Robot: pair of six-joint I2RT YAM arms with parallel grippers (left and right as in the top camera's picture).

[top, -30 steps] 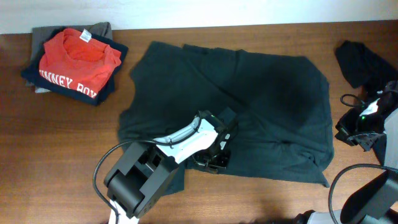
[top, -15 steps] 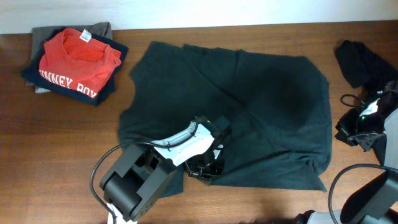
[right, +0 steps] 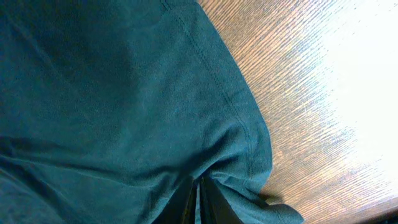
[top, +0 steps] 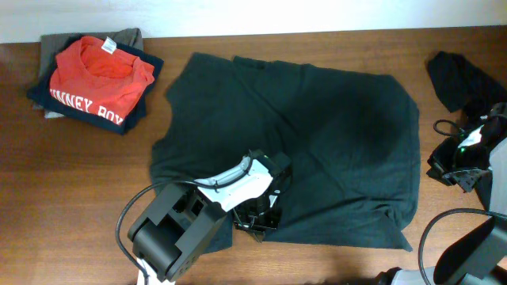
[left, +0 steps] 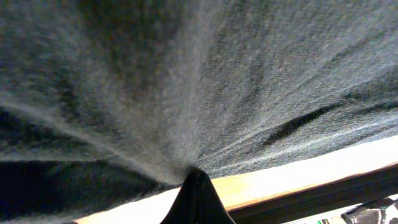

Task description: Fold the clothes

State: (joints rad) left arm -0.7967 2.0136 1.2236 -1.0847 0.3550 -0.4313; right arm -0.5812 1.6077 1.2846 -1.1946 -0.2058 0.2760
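Brown wooden worktop (top: 79, 182) fills the overhead view, with a pale strip of wall along its far edge. A large dark T-shirt (top: 317, 134) is spread across the middle of it, mostly flat and creased toward its near edge. The left pincer (top: 260, 222) is set down on that near edge, closed tight on the cloth; in the left wrist view the fabric is drawn in taut folds to the tips of its fingers (left: 196, 199). The right pincer (right: 199, 190) is likewise nearly closed, but nothing is held between its tips. A crumpled black garment (top: 459, 79) is seen at the far right corner, and a folded pile (top: 99, 79) topped in red is placed at the far left corner
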